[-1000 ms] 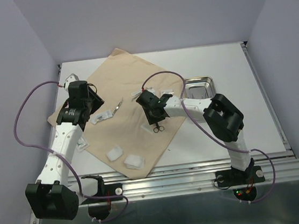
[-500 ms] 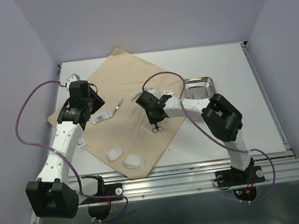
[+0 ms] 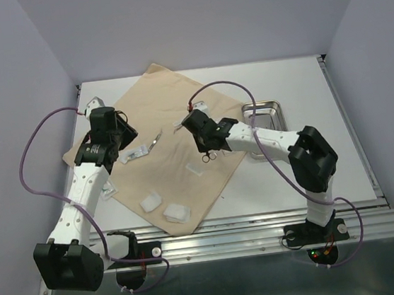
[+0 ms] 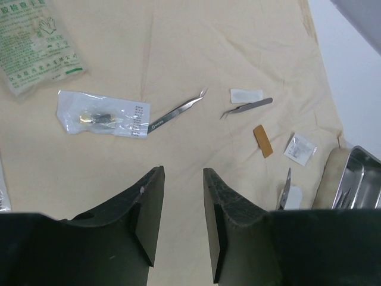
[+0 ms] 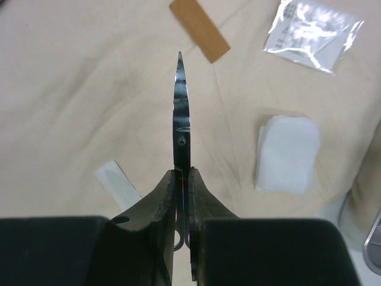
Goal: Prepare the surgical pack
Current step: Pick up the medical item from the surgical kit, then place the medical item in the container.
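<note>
The beige cloth lies spread over the middle of the table. My right gripper is shut on the silver scissors, gripping just behind the pivot. The closed blades point away from the wrist, above the cloth. The scissors' handles hang below the fingers. The steel tray sits just right of the cloth. My left gripper hovers open and empty over the cloth's left side. Forceps lie ahead of it, with a second pair further right. White gauze pads rest near the cloth's front corner.
A glove packet and a clear packet lie on the cloth's left part. A brown strip, a small clear packet, a gauze pad and a white strip lie under the right gripper. The tray's rim shows at right.
My right gripper has shut on the scissors and carried them up off the cloth, toward the back. The left arm has barely moved.
</note>
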`<state>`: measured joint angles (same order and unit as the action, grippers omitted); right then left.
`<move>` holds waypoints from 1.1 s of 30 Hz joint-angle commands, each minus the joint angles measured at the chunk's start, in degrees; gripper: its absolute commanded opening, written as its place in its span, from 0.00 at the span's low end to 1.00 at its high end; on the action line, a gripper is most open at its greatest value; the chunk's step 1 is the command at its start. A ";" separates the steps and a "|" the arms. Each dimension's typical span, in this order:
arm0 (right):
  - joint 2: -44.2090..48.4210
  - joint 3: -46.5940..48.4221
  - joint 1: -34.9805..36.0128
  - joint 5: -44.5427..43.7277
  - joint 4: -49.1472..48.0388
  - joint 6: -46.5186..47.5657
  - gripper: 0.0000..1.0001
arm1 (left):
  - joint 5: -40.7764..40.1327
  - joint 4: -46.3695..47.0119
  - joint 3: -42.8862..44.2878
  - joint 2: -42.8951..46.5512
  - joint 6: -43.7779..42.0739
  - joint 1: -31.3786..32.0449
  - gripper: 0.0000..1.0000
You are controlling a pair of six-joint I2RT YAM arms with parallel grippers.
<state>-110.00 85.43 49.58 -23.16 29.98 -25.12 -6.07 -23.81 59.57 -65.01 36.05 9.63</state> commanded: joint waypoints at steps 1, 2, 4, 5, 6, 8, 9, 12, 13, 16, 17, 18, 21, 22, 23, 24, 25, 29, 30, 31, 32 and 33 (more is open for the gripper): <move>4.96 1.06 -1.68 -5.41 -1.59 2.80 0.04 | -0.18 2.63 -0.34 2.26 0.60 -0.22 0.43; 6.01 0.97 -3.07 -5.58 -1.50 3.06 0.04 | -0.26 2.46 -0.25 1.91 0.42 -0.22 0.43; 7.16 0.44 -4.92 -6.37 -1.50 3.85 0.04 | -0.26 2.19 0.19 1.65 0.07 -0.22 0.43; 7.86 -0.43 -5.98 -6.55 -1.50 4.20 0.04 | -0.35 2.02 0.37 1.47 -0.02 -0.22 0.43; 9.26 -1.05 -8.51 -6.81 -1.41 4.55 0.04 | -0.35 1.76 0.46 1.29 -0.28 -0.22 0.43; 11.98 -3.50 -13.16 -5.94 -1.41 5.17 0.04 | -0.26 1.67 0.81 1.38 -0.46 -0.22 0.43; 12.87 -4.38 -14.76 -5.59 -1.41 5.52 0.04 | -0.26 1.75 0.81 1.38 -0.46 -0.22 0.43; 14.98 -7.02 -19.25 -5.14 -1.50 6.49 0.05 | -0.44 2.02 0.63 1.73 -0.55 -0.22 0.43; 15.94 -8.42 -21.78 -4.80 -1.76 7.36 0.04 | -0.44 2.10 0.63 1.73 -0.55 -0.22 0.43; 16.83 -11.58 -26.27 -4.44 -2.81 9.47 0.05 | 0.44 1.93 1.68 1.29 -0.72 -0.22 0.43; 16.74 -12.38 -27.34 -5.31 -3.17 9.92 0.05 | 0.61 1.67 2.04 1.21 -0.63 -0.22 0.43; 16.57 -13.78 -28.39 -5.32 -3.69 10.79 0.05 | 1.14 1.49 2.65 1.12 -0.63 -0.22 0.43; 16.04 -16.16 -31.38 -3.92 -5.27 11.76 0.05 | 1.50 1.58 3.18 1.73 -0.81 -0.22 0.43; 15.95 -16.87 -31.39 -3.65 -5.80 11.94 0.05 | 1.41 1.58 3.36 1.82 -0.90 -0.22 0.43; 15.60 -17.92 -31.39 -3.56 -6.68 12.03 0.05 | 1.41 1.58 3.36 1.99 -1.07 -0.22 0.43; 15.25 -18.45 -32.00 -4.08 -7.03 12.55 0.05 | 1.58 1.49 3.36 2.26 -1.68 -0.22 0.43; 14.81 -18.98 -32.00 -5.48 -7.65 12.99 0.05 | 1.67 1.49 3.45 2.43 -1.86 -0.22 0.43; 12.18 -21.70 -32.62 -7.69 -9.41 15.89 0.05 | 1.67 1.05 3.36 3.48 -1.95 -0.22 0.44; 12.09 -22.23 -32.62 -7.43 -9.85 16.07 0.06 | 1.58 1.05 3.18 3.75 -2.04 -0.22 0.44; 12.08 -22.58 -32.62 -7.52 -10.28 16.07 0.09 | 1.58 0.96 2.92 3.93 -2.04 -0.22 0.44; 12.00 -22.85 -32.62 -7.78 -10.38 16.16 0.11 | 1.58 1.14 2.83 4.02 -1.95 -0.22 0.44; 12.08 -23.20 -32.62 -7.95 -10.46 16.07 0.16 | 1.58 1.14 2.74 4.19 -1.95 -0.22 0.44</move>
<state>-98.06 63.22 17.26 -28.73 23.49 -11.00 -4.51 -23.35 60.25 -63.31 35.07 9.63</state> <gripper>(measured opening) 0.132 0.436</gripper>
